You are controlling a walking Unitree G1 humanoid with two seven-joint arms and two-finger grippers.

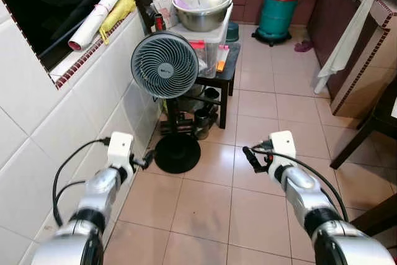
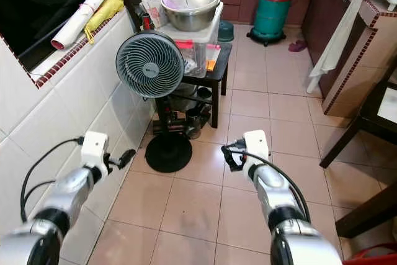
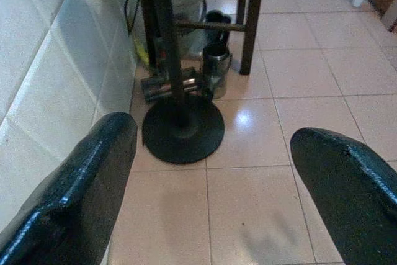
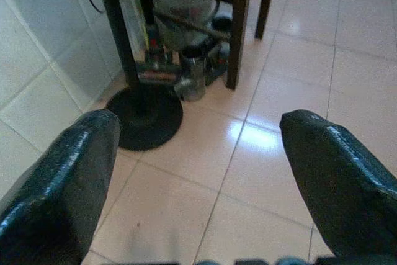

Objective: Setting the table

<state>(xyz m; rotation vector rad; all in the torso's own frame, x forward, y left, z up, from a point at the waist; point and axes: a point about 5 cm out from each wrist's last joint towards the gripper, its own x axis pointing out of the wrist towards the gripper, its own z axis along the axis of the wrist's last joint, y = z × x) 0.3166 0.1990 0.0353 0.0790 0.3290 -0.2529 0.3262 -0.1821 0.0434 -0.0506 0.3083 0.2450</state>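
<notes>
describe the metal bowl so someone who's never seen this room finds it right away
Start at the white tiled wall on the robot's left, where a grey pedestal fan stands on a round black base. Just behind the fan, a small dark side table carries a clear plastic storage box. The steel mixing bowl sits on top of it: the one shiny round metal thing there.

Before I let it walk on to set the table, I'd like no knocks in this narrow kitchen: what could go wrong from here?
The standing fan is straight ahead, its round base near the left gripper; a step forward could tip it. The metal bowl sits high on a plastic box on the small table, so a bump might bring it down. The right gripper is empty.
</notes>
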